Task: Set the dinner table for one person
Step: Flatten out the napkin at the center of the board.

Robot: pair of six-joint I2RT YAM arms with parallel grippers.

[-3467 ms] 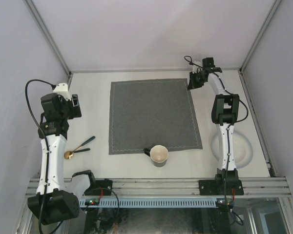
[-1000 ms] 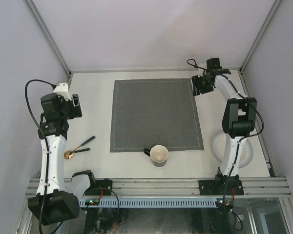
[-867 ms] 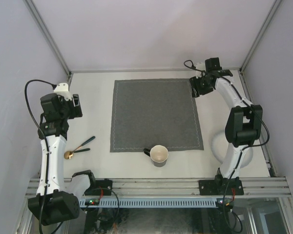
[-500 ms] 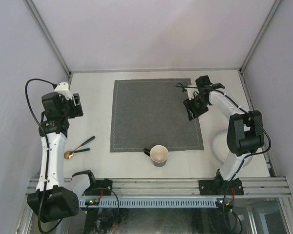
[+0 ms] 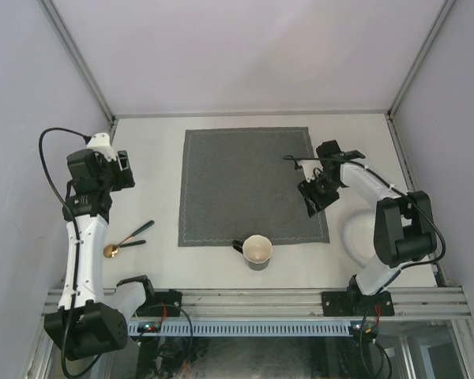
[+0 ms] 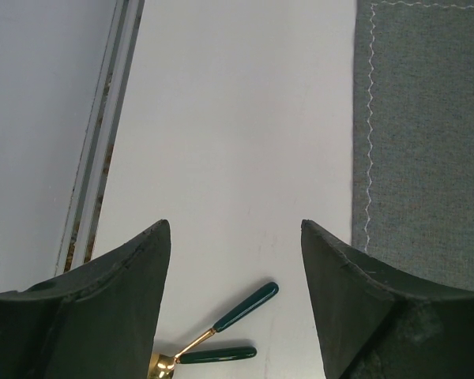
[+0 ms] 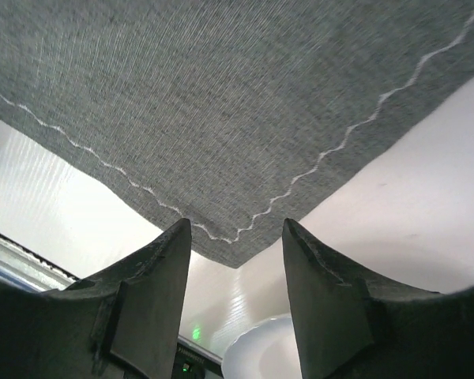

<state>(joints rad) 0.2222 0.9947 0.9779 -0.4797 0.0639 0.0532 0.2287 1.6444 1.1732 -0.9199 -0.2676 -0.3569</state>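
**Right arm over mat corner; straightening it looks next**

Right gripper (image 7: 237,229) hovers above the near right corner of the grey mat (image 5: 245,181), jaws moderately parted and empty. Left gripper (image 6: 234,229) is wide open and empty, left of the mat. The dinner table (image 5: 154,158) lies under the mat. White plate (image 5: 354,237) sits just right of that corner, mug (image 5: 257,251) at the mat's near edge.

Likely step: straighten the mat. Lower to the near right corner, pinch it, and pull the cloth straight.
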